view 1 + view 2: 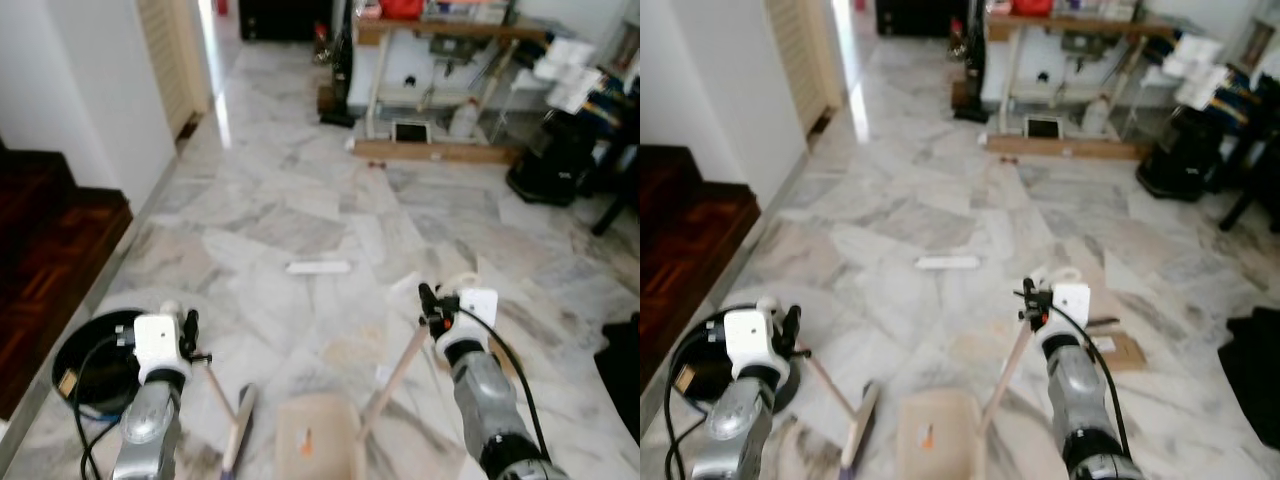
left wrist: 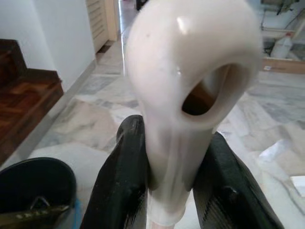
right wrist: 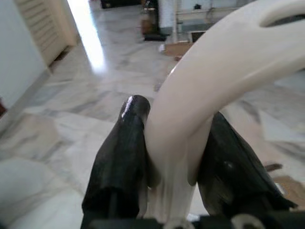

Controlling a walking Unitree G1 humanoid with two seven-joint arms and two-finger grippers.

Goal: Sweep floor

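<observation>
The left end effector (image 2: pixel 167 191) is clamped on the cream handle of the broom (image 1: pixel 236 430), whose head rests on the marble floor (image 1: pixel 300 200) at lower centre; the right end effector (image 3: pixel 171 162) is closed on the handle of the dustpan (image 1: pixel 318 438), which sits beside the broom; a white scrap (image 1: pixel 318 267) lies mid-frame; a black bucket (image 1: pixel 90 360) stands lower left.

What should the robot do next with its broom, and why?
Probably step forward and sweep the white scrap back toward the dustpan. The left gripper grips the broom handle, the right gripper the dustpan handle, and the scrap lies ahead of both.
</observation>
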